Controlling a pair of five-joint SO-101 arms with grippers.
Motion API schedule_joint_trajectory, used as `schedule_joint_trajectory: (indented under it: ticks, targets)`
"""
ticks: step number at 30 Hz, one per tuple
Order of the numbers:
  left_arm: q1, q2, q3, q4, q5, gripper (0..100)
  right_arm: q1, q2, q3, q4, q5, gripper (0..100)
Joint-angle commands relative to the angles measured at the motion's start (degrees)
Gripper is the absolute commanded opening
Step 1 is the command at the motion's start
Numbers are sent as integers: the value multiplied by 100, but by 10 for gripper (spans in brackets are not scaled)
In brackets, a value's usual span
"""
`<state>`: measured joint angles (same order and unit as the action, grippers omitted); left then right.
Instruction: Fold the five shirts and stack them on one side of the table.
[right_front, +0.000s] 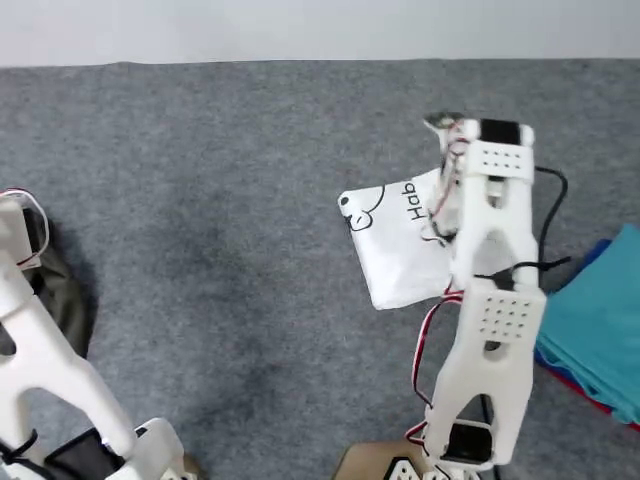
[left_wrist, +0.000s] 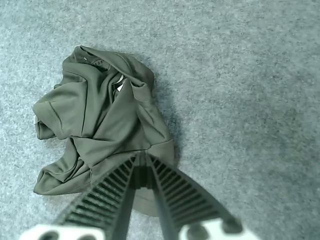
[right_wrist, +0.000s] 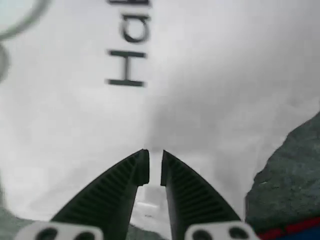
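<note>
1. The left claw (left_wrist: 142, 161) is clenched, its tips meeting over the one crumpled olive shirt (left_wrist: 100, 115). I cannot tell whether any cloth is pinched.
2. The right claw (right_wrist: 155, 167) is a narrow slit short of closed, low over the one white shirt (right_wrist: 210, 75). From above, its arm hides part of that shirt.
3. One teal shirt (right_front: 600, 320) lies cut off at the tabletop's (right_front: 220, 200) right edge. A red edge (right_front: 575, 385) and a blue edge (right_front: 597, 248) peek out beneath it, and I cannot tell how many shirts they belong to.
</note>
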<state>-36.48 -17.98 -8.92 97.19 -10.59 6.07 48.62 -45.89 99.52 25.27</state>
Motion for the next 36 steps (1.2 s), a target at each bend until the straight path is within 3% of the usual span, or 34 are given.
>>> schedule_joint_trajectory:
  ticks: [1,7,15,19,32,36]
  targets:
    - [35,-185,-66,35,-44,4,549,66,-185,-418,484,46]
    - [44,-185,-66,79,-44,4,1024,101,-246,-796,914,46]
    - [44,-185,-66,79,-44,4,743,110,-1380,338,888,49]
    - [44,-185,-66,79,-44,4,655,-31,-1415,338,888,47]
    - [44,-185,-66,79,-44,4,1086,-1226,615,312,923,46]
    - [44,-185,-66,79,-44,4,1226,-919,1037,-110,923,46]
